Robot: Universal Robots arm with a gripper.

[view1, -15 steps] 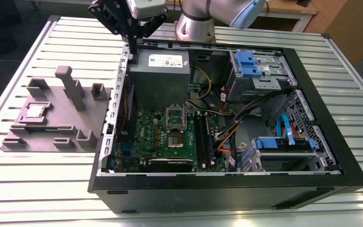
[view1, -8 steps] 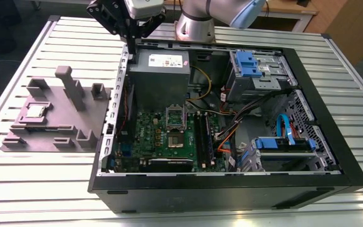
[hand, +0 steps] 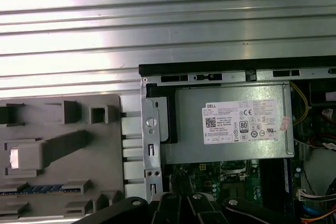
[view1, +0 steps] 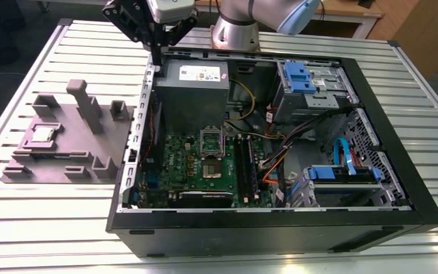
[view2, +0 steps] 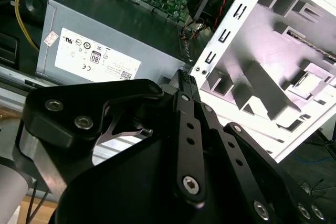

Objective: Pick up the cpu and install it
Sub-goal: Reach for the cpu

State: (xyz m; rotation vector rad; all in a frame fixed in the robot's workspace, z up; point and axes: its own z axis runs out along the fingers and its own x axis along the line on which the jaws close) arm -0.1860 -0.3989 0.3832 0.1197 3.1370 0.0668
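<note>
Gripper (view1: 159, 44): pinched closed, empty, over case (view1: 280, 220) corner. Cpu (view1: 43, 134): lying in grey fixture (view1: 74, 154), well apart. Power supply (view1: 192, 94): white printed label (view1: 202, 73).

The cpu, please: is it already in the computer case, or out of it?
Out: the cpu lies flat on the grey holder block, at the exterior view's left, outside the computer case.
</note>
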